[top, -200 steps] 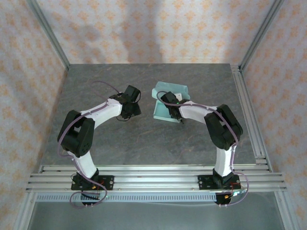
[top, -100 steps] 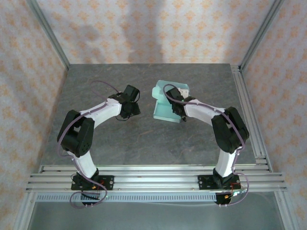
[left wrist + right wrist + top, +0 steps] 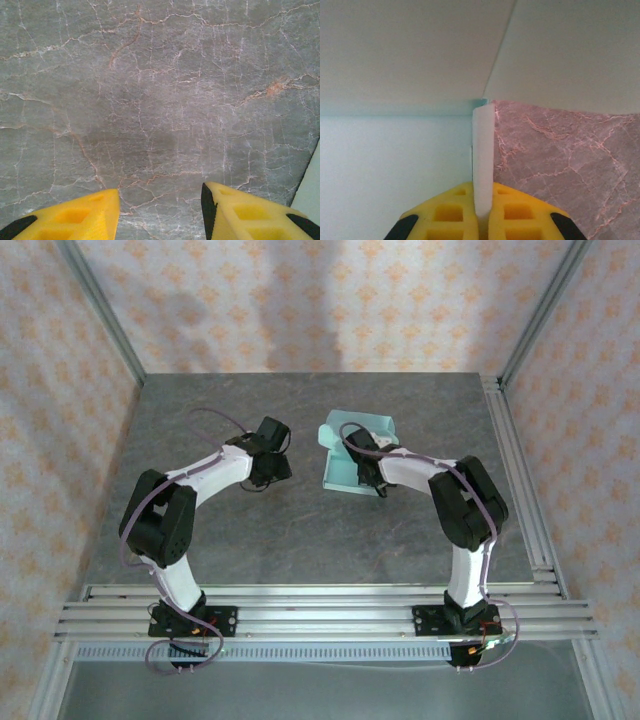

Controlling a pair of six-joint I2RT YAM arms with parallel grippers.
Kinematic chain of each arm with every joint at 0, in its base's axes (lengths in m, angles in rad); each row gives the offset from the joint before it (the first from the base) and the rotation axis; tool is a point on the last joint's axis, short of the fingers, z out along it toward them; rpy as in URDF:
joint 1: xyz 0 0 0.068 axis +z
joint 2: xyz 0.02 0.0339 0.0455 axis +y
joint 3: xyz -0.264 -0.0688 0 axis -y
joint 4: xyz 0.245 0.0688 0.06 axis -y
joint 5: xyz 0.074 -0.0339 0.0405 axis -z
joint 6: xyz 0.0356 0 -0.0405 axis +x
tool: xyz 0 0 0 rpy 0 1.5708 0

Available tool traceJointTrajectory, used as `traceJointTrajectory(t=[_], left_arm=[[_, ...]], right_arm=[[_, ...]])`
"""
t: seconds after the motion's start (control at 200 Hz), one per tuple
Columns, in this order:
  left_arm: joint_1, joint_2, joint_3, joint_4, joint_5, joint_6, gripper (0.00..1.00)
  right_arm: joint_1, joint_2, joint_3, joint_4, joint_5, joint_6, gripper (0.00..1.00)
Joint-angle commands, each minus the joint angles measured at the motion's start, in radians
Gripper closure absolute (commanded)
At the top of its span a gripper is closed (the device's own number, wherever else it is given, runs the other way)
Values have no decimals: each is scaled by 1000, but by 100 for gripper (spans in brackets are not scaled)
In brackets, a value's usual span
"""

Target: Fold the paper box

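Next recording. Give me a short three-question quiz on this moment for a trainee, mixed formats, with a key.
1. True or false: the left end effector is shut on the paper box.
2. Multiple choice: what does the right end effector pinch? A) a thin flap of the paper box, seen edge-on; B) a loose cable; C) nothing, it is open over the table.
3. Fill in: the left end effector's open fingers hang over the bare grey veined ____.

Key: 1 false, it is open and apart from the box; 2 A; 3 table.
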Motion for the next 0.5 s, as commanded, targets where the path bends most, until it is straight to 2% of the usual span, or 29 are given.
traceJointTrajectory(t=[0.0, 0.195, 0.33, 0.495], left_arm=[[11, -34, -15, 7, -7, 10, 52], [13, -32, -9, 8, -7, 12, 52], [14, -33, -10, 7, -9, 12, 52], [16, -40, -16, 8, -10, 13, 52]], right_arm=[[1, 16, -1, -48, -2, -59, 94], [17, 68, 25, -89, 53, -110, 95], [68, 128, 86, -146, 149, -167, 93], [71, 79, 34, -59, 72, -190, 93]])
